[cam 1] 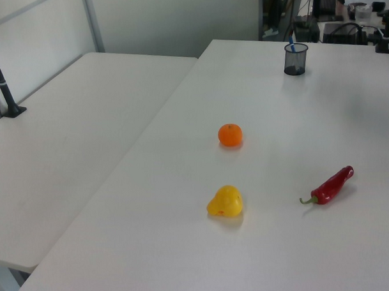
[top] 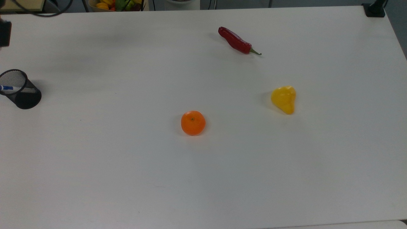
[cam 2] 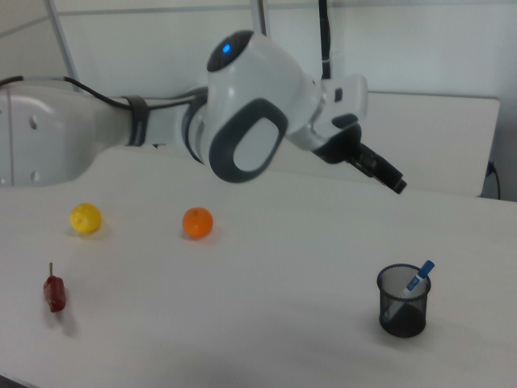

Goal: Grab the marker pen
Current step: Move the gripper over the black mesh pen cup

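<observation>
The pen [cam 2: 418,279] stands tilted in the mesh cup [cam 2: 402,301], blue cap above the rim. The gripper [cam 2: 386,173] hangs above the cup; whether the jaws are open I cannot tell. Best to descend along the pen's lean and pinch the exposed cap without nudging the cup.

White worktop [top: 127,178]. On it, well apart: chilli [top: 236,41], yellow fruit [top: 284,99], orange [top: 193,122]. Mesh cup [top: 23,94] stands near the top view's left edge.

The marker pen [cam 2: 417,278] leans in a black mesh cup [cam 2: 402,301], whose wall rings it — the open top is the only way in. The orange [cam 2: 197,223], yellow fruit [cam 2: 85,218] and red chilli [cam 2: 54,292] lie well apart from it — bare table [cam 2: 283,275] between.
</observation>
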Robot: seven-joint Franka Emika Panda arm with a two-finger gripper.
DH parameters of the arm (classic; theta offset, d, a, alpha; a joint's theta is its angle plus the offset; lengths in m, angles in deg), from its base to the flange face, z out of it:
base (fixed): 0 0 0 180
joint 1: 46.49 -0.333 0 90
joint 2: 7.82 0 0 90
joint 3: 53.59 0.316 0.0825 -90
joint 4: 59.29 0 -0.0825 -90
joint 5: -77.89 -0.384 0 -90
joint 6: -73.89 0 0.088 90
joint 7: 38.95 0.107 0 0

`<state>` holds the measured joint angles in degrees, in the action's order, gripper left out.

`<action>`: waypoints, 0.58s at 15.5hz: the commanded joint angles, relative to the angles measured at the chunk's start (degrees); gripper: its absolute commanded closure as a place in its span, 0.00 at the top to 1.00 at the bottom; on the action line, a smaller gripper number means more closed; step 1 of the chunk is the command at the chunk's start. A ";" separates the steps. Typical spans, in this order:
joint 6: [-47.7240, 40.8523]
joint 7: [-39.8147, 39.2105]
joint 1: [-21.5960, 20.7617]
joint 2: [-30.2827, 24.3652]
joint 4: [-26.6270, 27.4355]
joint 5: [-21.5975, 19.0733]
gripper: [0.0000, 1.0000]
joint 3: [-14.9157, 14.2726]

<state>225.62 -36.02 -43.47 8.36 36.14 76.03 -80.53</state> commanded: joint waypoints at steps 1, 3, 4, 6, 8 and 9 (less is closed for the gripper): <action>7.07 1.29 1.63 5.34 -0.16 -1.48 0.79 -0.30; 8.14 1.29 2.16 6.84 0.10 -1.39 0.75 -0.21; 8.32 1.21 2.25 7.80 -0.07 -1.48 0.71 -0.21; 9.81 1.29 2.25 8.69 0.10 -1.48 0.62 -0.13; 11.30 1.21 2.34 9.66 0.45 -1.40 0.59 -0.04; 11.66 1.21 2.34 10.36 0.71 -1.39 0.56 -0.04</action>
<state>234.84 -35.29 -40.92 17.57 36.13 75.40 -80.50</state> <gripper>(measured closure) 0.388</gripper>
